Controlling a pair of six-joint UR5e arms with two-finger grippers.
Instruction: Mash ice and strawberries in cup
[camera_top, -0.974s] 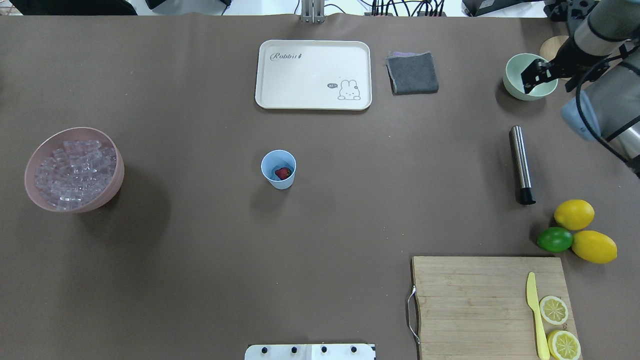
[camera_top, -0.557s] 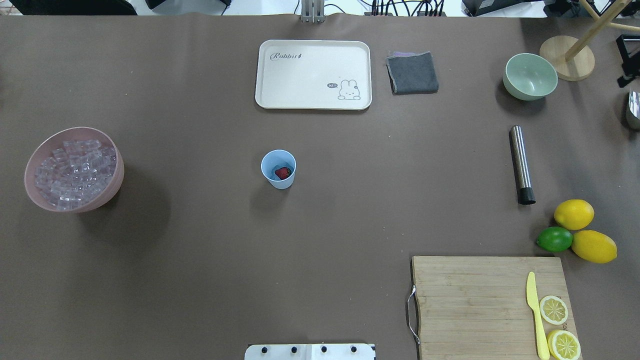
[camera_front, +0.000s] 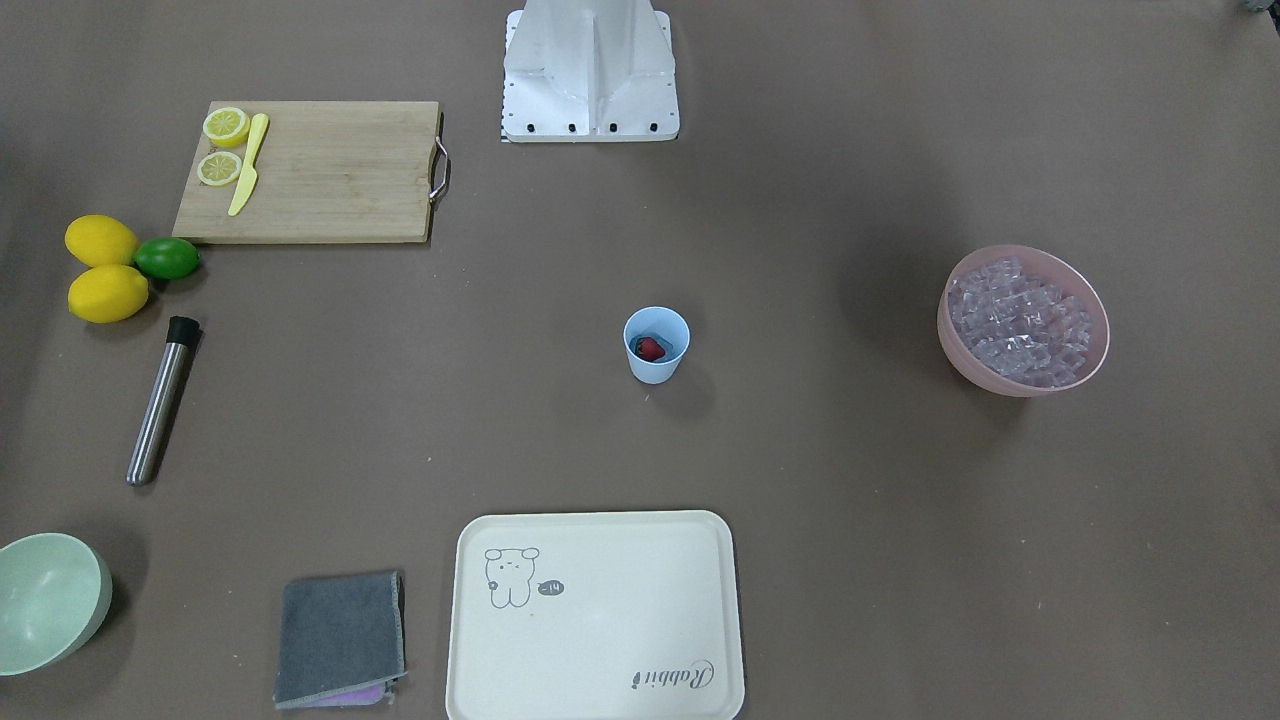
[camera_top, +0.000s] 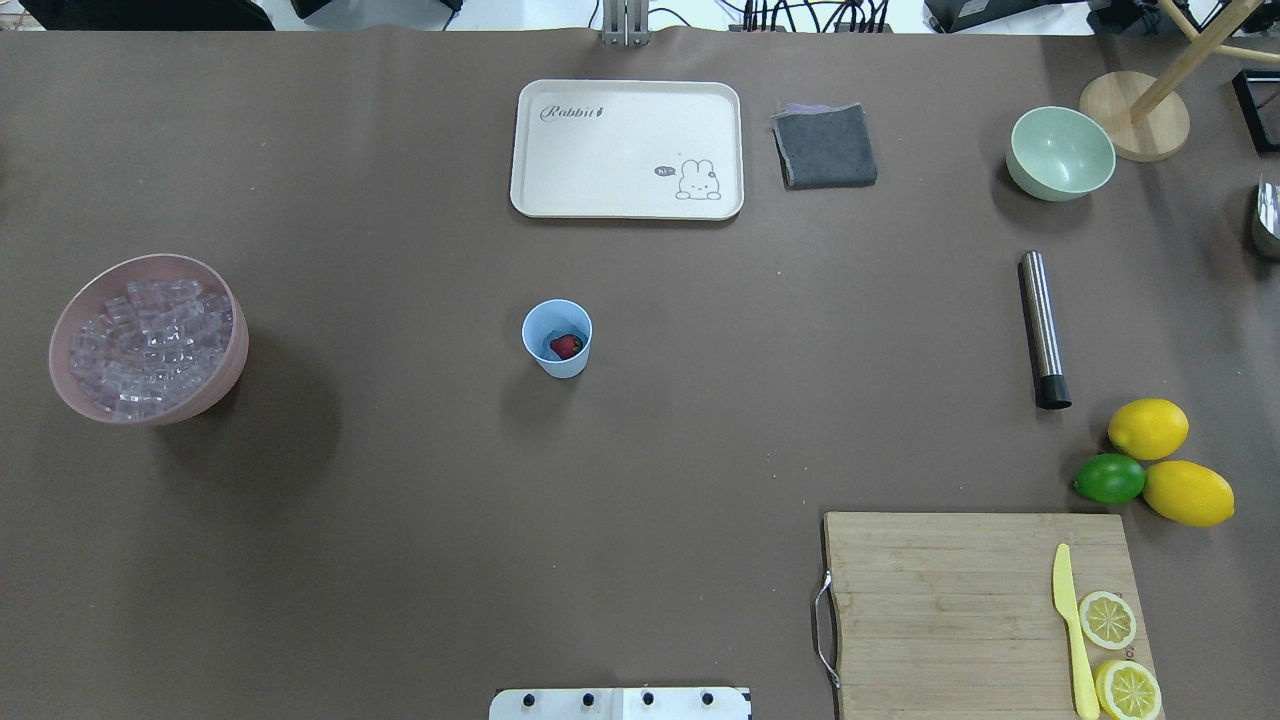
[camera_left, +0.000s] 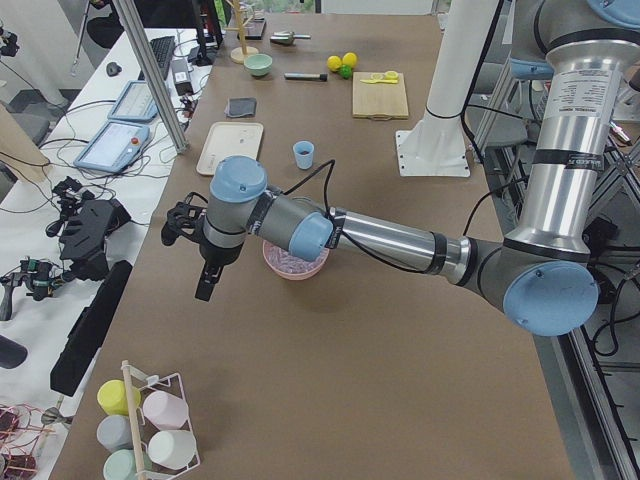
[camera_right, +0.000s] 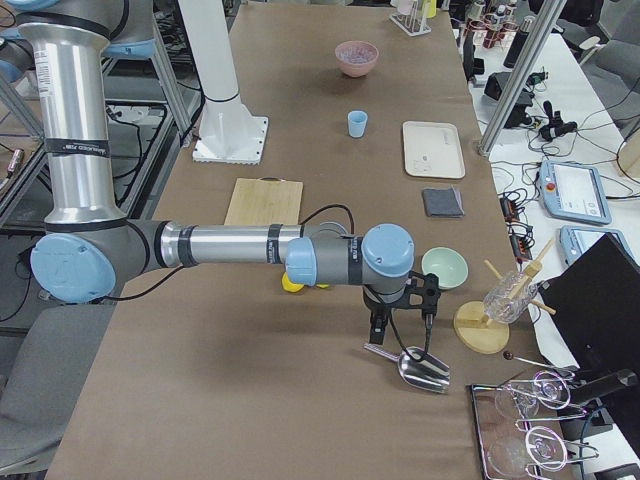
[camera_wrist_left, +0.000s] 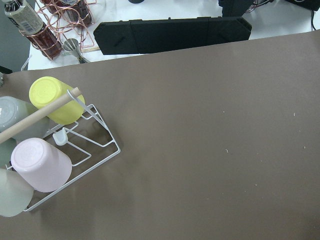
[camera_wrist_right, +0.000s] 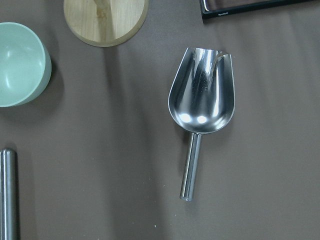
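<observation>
The light blue cup (camera_top: 557, 338) stands upright mid-table with one red strawberry (camera_top: 566, 346) inside; both also show in the front view, cup (camera_front: 657, 345) and strawberry (camera_front: 650, 348). The ice (camera_top: 150, 340) fills a pink bowl (camera_top: 235, 345) at the table's left. My left gripper (camera_left: 203, 293) hangs beyond that bowl near the table's end; it is open. My right gripper (camera_right: 400, 328) hovers over a steel scoop (camera_wrist_right: 201, 100) lying on the table; it is open too. Neither wrist view shows fingers.
A steel muddler (camera_top: 1043, 328) lies at the right. Nearby are a pale green bowl (camera_top: 1060, 152), a wooden stand (camera_top: 1135, 115), lemons (camera_top: 1148, 428), a lime (camera_top: 1109, 478) and a cutting board (camera_top: 950, 600). A white tray (camera_top: 627, 148) and grey cloth (camera_top: 824, 146) lie at the far side. A cup rack (camera_wrist_left: 60, 145) stands at the left end.
The right arm, which hung over the pale green bowl a second ago, has swung out of the overhead view to the right. Cup, strawberry and ice bowl have not moved.
</observation>
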